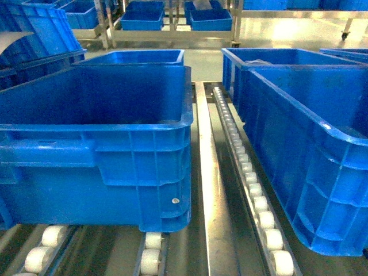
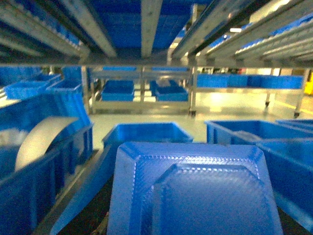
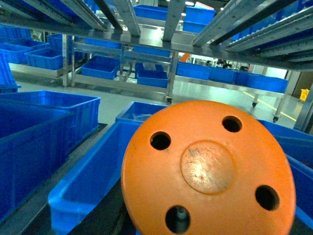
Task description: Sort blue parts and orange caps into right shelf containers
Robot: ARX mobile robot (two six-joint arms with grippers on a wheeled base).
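No writing or label can be read in any view.

Head view: two large bright-blue crates sit on roller tracks (image 1: 253,190) of white wheels in metal rails — the left crate (image 1: 98,149) with ribbed walls and a thick rolled rim, the right shelf container (image 1: 310,149) beside it across the rails. Neither gripper shows here.

Left wrist view: a blue part (image 2: 195,191) fills the foreground — a flat, finely textured plastic piece with stepped, chamfered edges. The jaws are hidden; I cannot tell their state.

Right wrist view: a round, smooth orange cap (image 3: 210,169) with four holes and a scuffed central disc, over a blue crate (image 3: 93,181). The jaws are unseen; I cannot tell.
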